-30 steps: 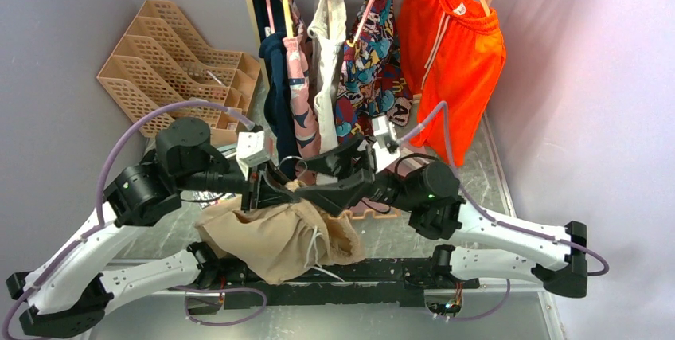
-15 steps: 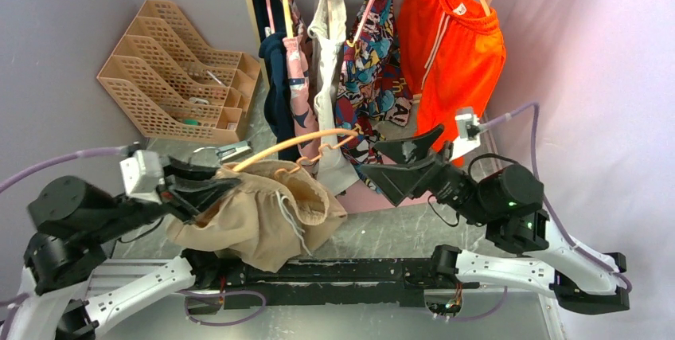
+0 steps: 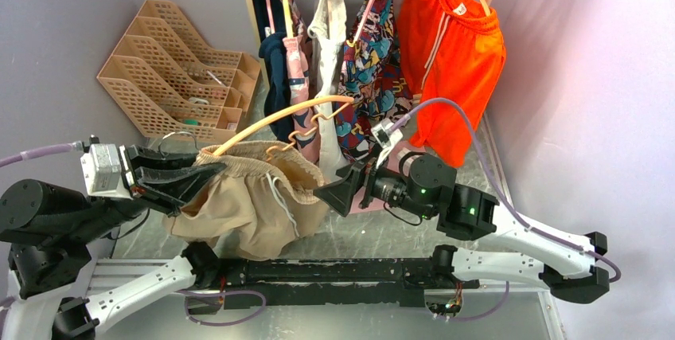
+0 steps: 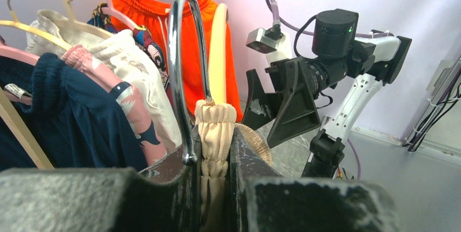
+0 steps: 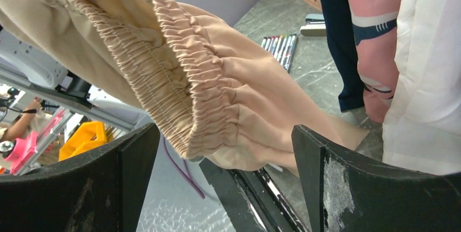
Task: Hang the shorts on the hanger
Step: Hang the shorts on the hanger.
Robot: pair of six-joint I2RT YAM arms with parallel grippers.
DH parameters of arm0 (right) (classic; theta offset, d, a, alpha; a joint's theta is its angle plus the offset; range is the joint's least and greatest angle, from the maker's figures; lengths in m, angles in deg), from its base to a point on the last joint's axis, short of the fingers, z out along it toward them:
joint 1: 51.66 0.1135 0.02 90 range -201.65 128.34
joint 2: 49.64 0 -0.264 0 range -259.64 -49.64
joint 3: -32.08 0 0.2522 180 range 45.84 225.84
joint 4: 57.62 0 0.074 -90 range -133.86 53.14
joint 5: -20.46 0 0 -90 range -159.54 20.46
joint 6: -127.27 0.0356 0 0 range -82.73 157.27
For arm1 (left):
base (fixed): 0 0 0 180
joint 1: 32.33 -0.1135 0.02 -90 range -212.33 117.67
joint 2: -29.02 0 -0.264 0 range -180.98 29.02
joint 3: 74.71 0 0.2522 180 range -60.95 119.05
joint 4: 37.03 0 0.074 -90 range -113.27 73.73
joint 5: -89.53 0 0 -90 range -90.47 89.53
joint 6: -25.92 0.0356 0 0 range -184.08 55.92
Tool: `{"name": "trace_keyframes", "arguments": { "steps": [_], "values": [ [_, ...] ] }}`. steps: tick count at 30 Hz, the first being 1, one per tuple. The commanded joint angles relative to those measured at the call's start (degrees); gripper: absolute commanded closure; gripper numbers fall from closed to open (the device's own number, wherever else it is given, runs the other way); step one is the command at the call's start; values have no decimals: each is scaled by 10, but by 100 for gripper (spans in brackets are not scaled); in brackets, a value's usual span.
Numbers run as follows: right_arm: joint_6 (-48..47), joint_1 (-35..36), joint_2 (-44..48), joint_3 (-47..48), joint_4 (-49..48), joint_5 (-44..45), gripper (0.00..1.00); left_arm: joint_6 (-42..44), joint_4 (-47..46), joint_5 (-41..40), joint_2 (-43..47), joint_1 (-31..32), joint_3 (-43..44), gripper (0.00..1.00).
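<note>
beige fabric shorts w/ gathered elastic waistband (image 3: 255, 205) hang from the left gripper with only the left end of the slim pale orange-tan hanger (image 3: 275, 119) in the waistband, its right end sticking out free, held up off the grey marbled table (image 3: 398, 236) near its front-left; left gripper (image 3: 203, 178) is clamped tight on the waistband + hanger, right by the hanger's metal hook (image 4: 182, 69). right gripper (image 3: 344, 189) sits just beside the shorts' right side, jaws spread wide, holding nothing; bright orange shorts (image 3: 450, 53) hang well behind it.

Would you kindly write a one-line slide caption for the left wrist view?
Left pincer clamps the waistband of the beige shorts beside the hanger; the open right pincer faces it.
</note>
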Motion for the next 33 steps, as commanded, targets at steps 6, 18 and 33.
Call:
{"name": "trace_keyframes", "arguments": {
  "steps": [6, 18, 33],
  "values": [
    [0, 0, -27, 27, -40, -2, 21, 10, -52, 4, -23, -2, 55, 93],
    [71, 1, -38, 12, -66, 4, 60, 21, -48, 6, -27, -3, 44, 93],
    [84, 1, -15, 117, 263, 279, 100, 0, 59, 133, -66, -3, 99, 93]
  ]
}}
